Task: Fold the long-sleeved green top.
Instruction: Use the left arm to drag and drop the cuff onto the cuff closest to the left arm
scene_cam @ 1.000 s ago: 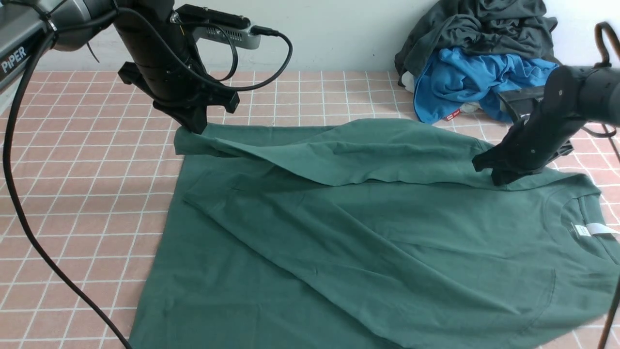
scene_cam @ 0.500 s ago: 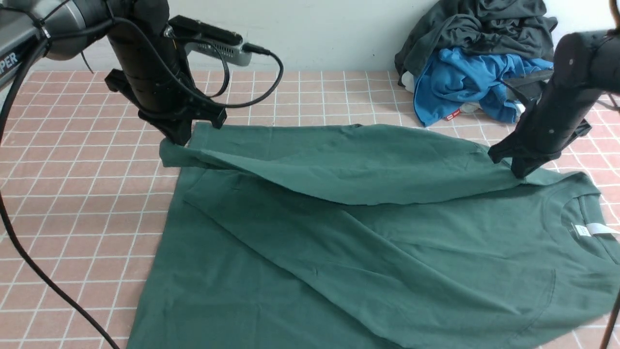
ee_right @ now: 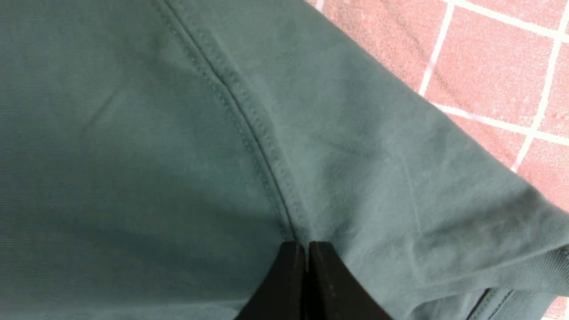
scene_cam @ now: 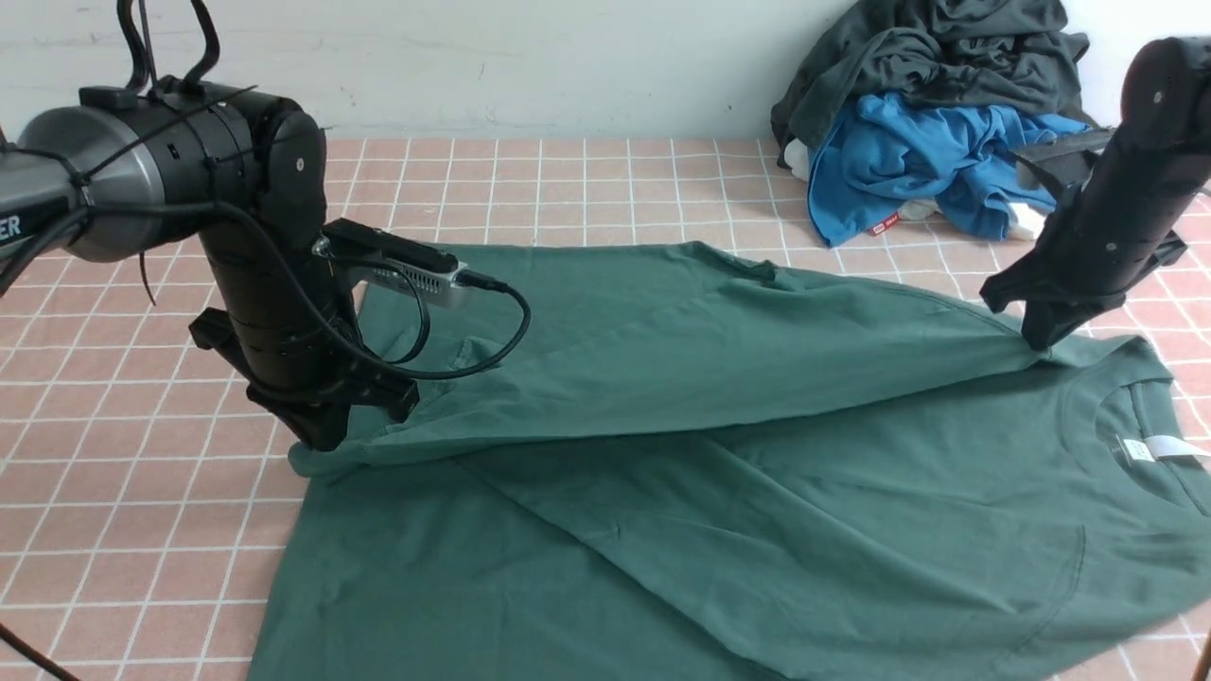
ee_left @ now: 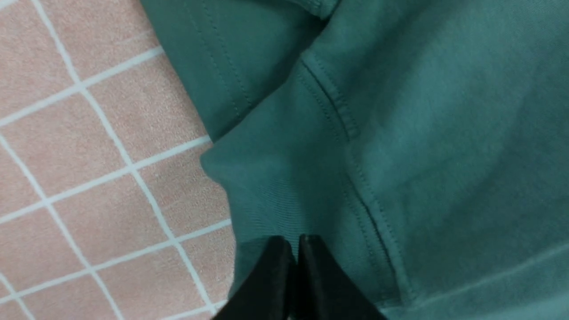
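Observation:
The green long-sleeved top (scene_cam: 757, 492) lies spread over the pink tiled table, neck and white label (scene_cam: 1149, 447) at the right. Its far edge is lifted and stretched between both grippers, folded towards me over the body. My left gripper (scene_cam: 317, 445) is shut on the top's ribbed hem corner at the left; in the left wrist view the left gripper (ee_left: 296, 242) pinches green cloth (ee_left: 400, 133). My right gripper (scene_cam: 1036, 345) is shut on the shoulder seam; in the right wrist view the right gripper (ee_right: 307, 246) clamps the cloth (ee_right: 178, 155) at a stitched seam.
A heap of clothes sits at the back right against the wall: a dark charcoal-grey garment (scene_cam: 927, 47) over a bright blue garment (scene_cam: 908, 151). Pink tiled table surface (scene_cam: 114, 492) shows to the left of the top and behind it (scene_cam: 587, 189).
My left gripper has carried the hem corner from the far left towards me, dragging the fold over the body. My right gripper rose slightly and shifted right, holding the shoulder.

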`<action>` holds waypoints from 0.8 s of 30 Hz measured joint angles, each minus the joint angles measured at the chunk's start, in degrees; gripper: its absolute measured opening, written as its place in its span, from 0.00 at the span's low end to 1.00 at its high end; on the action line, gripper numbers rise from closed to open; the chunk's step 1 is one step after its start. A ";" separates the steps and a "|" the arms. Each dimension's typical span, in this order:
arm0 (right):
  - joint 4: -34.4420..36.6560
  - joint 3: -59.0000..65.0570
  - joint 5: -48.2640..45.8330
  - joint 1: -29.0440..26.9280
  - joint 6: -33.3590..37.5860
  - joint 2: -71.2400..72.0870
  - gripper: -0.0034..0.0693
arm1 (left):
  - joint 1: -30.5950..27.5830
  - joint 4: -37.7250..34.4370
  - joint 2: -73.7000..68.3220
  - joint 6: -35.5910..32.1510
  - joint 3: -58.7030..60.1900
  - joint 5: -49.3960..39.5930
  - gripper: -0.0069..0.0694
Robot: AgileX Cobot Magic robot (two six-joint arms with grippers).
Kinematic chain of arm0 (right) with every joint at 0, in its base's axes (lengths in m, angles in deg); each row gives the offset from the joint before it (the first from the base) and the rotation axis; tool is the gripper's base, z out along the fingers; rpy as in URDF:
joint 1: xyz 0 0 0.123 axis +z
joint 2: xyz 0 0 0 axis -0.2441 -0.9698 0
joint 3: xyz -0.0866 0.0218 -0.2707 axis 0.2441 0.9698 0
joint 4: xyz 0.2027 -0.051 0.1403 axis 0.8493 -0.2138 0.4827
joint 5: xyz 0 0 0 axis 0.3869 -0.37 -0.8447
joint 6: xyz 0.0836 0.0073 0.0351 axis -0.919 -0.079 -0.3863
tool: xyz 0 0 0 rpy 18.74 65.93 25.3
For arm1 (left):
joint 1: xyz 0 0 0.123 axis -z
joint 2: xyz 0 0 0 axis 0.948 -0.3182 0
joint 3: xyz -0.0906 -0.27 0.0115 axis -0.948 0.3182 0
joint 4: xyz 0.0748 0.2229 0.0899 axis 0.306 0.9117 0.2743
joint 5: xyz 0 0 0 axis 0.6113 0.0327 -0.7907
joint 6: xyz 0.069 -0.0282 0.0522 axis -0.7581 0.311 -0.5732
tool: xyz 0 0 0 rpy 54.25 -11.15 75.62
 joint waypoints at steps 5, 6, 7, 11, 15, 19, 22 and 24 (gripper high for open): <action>1.62 0.11 -0.54 -0.02 -0.85 3.35 0.04 | 0.00 0.18 2.24 0.53 0.02 -0.36 0.15; 1.76 0.11 -0.76 -0.02 -1.04 4.53 0.04 | 0.00 0.24 3.00 0.79 0.02 -0.40 0.16; 1.81 0.11 -1.01 -0.02 -1.31 5.53 0.05 | 0.00 0.23 3.64 0.96 0.07 -0.40 0.17; 2.13 0.39 -2.59 -0.02 -1.45 10.53 0.05 | 0.00 1.12 7.08 2.02 2.09 -0.18 0.19; 2.42 3.77 -2.32 -0.02 -1.45 18.01 0.06 | 0.00 1.25 11.93 2.85 6.76 0.67 0.19; 1.09 11.35 3.85 -0.07 -1.45 25.60 0.06 | 0.00 -0.59 18.35 3.59 11.78 1.52 0.19; -1.29 15.98 10.42 -0.09 -1.47 26.91 0.06 | 0.00 -1.88 22.48 3.70 13.89 1.86 0.19; -1.86 18.81 14.62 -0.13 -1.86 25.97 0.07 | 0.00 -2.35 24.93 3.70 15.08 2.36 0.19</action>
